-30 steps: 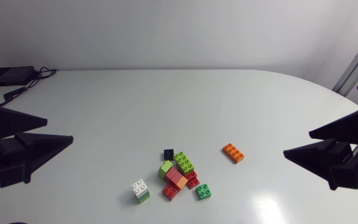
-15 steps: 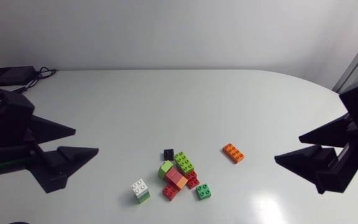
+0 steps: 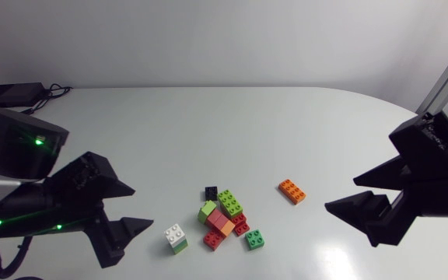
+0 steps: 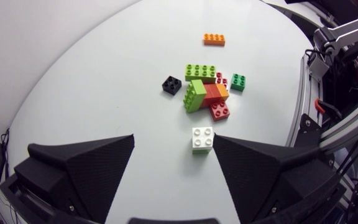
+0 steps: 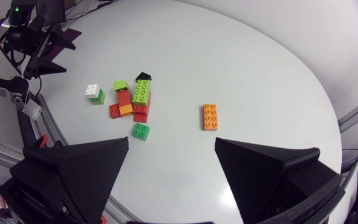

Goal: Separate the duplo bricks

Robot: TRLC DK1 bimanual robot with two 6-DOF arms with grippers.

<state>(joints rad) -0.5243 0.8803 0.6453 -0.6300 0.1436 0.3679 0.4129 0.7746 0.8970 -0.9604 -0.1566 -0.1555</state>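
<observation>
The duplo bricks lie on the white table point(image 3: 208, 132), toward its near edge and roughly midway between the two arms. A joined cluster point(image 3: 222, 219) is seen at the centre – a lime-green eight-stud brick point(image 3: 230, 203) on its far side, a smaller lime brick point(image 3: 207, 211) at its 9 o'clock, with red and orange pieces beneath and beside them. A small black brick point(image 3: 211, 192) is set at 11 o'clock from the cluster, just beside it. A dark green four-stud brick point(image 3: 255, 239) lies alone at 4 o'clock, near but apart. A white brick point(image 3: 174, 232), stacked on a light green one, stands at 8 o'clock, also apart. An orange eight-stud brick point(image 3: 292, 190) lies flat at 2 o'clock, farther off than the others.

The left arm point(image 3: 53, 206) is held at 9 o'clock from the cluster; the left jaws are spread wide and nothing is held, and in the left wrist view the white brick point(image 4: 202, 138) is seen just ahead of the gap. The right arm point(image 3: 430, 152) is placed at 3 o'clock; the right jaws are likewise wide apart and empty – the orange brick point(image 5: 209, 116) lies ahead of them, well apart.
</observation>
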